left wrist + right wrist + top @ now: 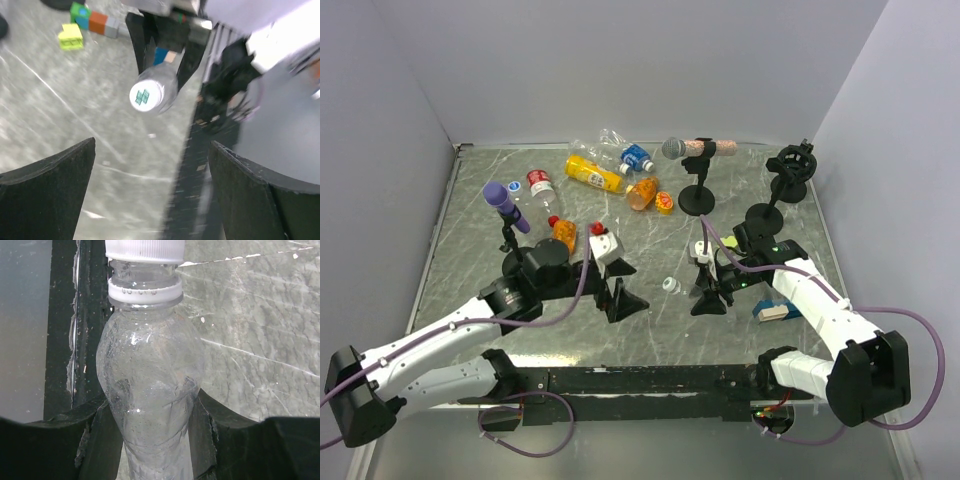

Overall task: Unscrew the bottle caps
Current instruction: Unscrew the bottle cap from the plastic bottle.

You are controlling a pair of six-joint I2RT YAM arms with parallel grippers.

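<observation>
1. Closest to the lens, our right claw [150, 407] is pinching a clear bottle [150, 375] by its lower body, one finger pressing on each side.
2. Beyond those fingers the bottle is running straight away from the claw, and its white cap [145, 250] is sitting on the neck at the far end, above a white ring [145, 291].
3. Our left claw [152, 150] is gaping wide and gripping nothing; its two fingers are standing well apart over the table [55, 105].
4. Ahead of the left claw, a little above centre and apart from both fingers, the cap [146, 96] is facing us end-on, so the bottle's long axis is pointing nearly along that claw's line of approach.
5. We are judging the left claw the nearer free one: it is needing to advance until its fingers straddle the cap, then close and twist while the right claw is bracing the bottle.
</observation>
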